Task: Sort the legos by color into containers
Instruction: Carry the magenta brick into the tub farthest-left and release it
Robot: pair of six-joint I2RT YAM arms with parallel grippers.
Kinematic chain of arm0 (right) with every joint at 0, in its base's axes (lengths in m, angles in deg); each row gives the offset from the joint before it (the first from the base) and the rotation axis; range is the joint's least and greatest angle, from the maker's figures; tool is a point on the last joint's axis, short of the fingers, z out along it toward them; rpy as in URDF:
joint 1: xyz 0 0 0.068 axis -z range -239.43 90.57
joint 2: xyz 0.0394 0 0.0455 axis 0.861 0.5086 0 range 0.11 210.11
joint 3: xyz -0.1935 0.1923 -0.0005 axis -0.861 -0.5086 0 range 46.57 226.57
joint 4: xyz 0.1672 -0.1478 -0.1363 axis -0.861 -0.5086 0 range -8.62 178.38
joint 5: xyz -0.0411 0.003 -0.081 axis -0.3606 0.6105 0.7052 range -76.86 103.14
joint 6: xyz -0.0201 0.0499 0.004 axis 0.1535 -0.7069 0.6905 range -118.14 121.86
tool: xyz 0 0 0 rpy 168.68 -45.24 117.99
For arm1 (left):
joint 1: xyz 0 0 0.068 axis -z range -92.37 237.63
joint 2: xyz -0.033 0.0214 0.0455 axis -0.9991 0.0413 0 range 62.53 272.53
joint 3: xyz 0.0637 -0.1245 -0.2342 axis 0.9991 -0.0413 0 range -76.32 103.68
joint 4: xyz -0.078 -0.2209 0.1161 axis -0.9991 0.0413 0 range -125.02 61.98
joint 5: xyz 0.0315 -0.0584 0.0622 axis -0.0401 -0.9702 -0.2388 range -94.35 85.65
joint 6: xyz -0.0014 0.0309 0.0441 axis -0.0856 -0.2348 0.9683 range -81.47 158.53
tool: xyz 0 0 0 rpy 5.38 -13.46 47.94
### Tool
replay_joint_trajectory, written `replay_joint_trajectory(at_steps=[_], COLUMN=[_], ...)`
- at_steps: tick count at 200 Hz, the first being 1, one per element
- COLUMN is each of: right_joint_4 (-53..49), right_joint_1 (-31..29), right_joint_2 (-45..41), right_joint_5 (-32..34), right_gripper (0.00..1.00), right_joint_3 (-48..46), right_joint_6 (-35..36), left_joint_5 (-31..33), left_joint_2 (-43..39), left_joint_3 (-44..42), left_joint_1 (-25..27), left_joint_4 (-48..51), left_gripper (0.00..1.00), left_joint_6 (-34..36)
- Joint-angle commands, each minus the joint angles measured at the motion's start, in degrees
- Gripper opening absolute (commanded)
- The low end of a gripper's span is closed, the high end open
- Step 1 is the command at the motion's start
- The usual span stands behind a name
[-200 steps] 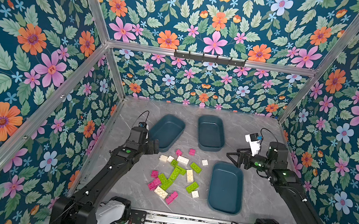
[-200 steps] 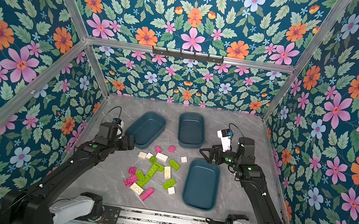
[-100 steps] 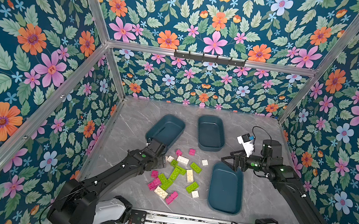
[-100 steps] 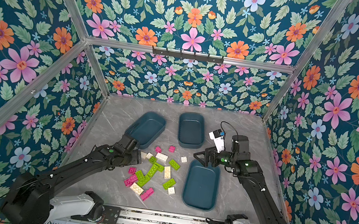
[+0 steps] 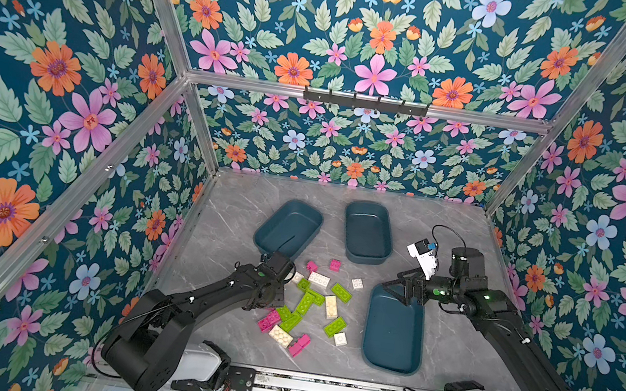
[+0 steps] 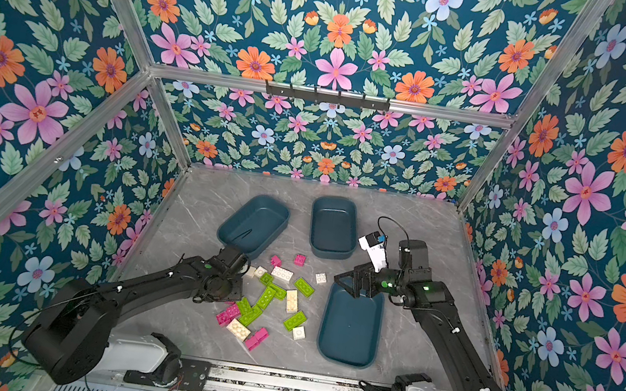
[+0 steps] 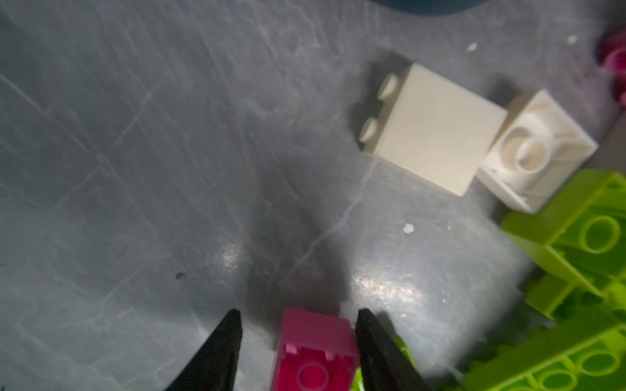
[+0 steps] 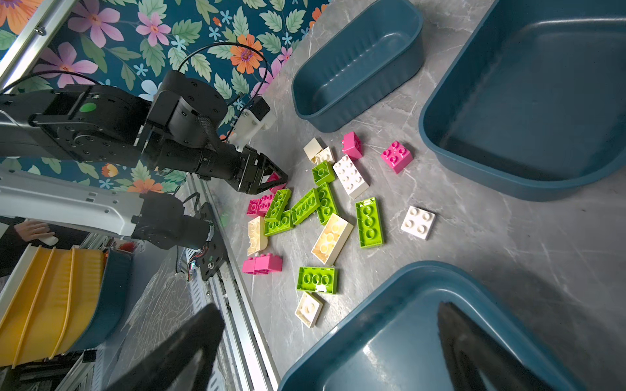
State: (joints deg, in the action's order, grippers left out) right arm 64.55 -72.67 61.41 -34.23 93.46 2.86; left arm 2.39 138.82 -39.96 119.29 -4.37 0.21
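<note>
My L gripper (image 7: 298,313), jaws narrow, not yet clamped, straddles pink brick (image 7: 315,338) dead btwn them toward tabletop's (image 5: 233,210) left edge; R gripper (image 5: 393,292), wide, is farther off.

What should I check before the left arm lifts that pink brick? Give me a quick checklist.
1. Pink brick sits inside the left gripper: ok.
2. Both fingers pressing the brick: not ok, a gap shows beside one of them.
3. Green brick next to the gripper untouched: cannot tell.
4. Tubs free to receive: ok; left tub, middle tub and near tub hold no bricks.
5. Right gripper out of the way: ok, open above the near tub's far end.
</note>
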Motion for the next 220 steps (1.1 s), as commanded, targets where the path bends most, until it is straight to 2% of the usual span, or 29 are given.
replay_joint_trajectory(at_steps=[1, 21, 66, 100, 134, 186, 220], right_joint_4=[-0.5, -1.0, -1.9, -2.2, 0.9, 8.0, 9.2], right_joint_1=[0.0, -0.1, 0.0, -0.1, 0.0, 0.0, -0.1], right_joint_2=[-0.3, -0.2, 0.2, 0.4, 1.0, 2.1, 2.5], right_joint_5=[0.5, 0.8, 1.0, 1.6, 0.0, -2.2, -1.1], right_gripper=[0.99, 0.99, 0.99, 0.99, 0.99, 0.99, 0.99], right_joint_3=[0.0, 0.2, 0.9, 1.7, 2.2, 1.8, 1.4], right_joint_6=[1.0, 1.4, 2.3, 2.7, 0.4, -4.6, -5.0], left_joint_5=[1.2, 1.9, 0.7, 2.4, 4.0, 2.1, 1.4], left_joint_2=[0.9, 1.3, 1.2, 0.1, 1.6, 15.2, 26.3], left_joint_3=[0.1, 0.3, 0.7, 5.7, 16.2, 34.7, 43.5], left_joint_1=[0.0, -0.1, -0.1, -0.3, -2.0, -10.2, -12.8], left_joint_4=[-0.3, 0.5, 0.6, 5.8, 10.3, 8.3, 6.0], left_gripper=[0.49, 0.48, 0.29, 0.3, 0.3, 0.3, 0.31], left_joint_6=[1.2, 1.3, 1.1, 3.2, 8.2, 22.2, 28.5])
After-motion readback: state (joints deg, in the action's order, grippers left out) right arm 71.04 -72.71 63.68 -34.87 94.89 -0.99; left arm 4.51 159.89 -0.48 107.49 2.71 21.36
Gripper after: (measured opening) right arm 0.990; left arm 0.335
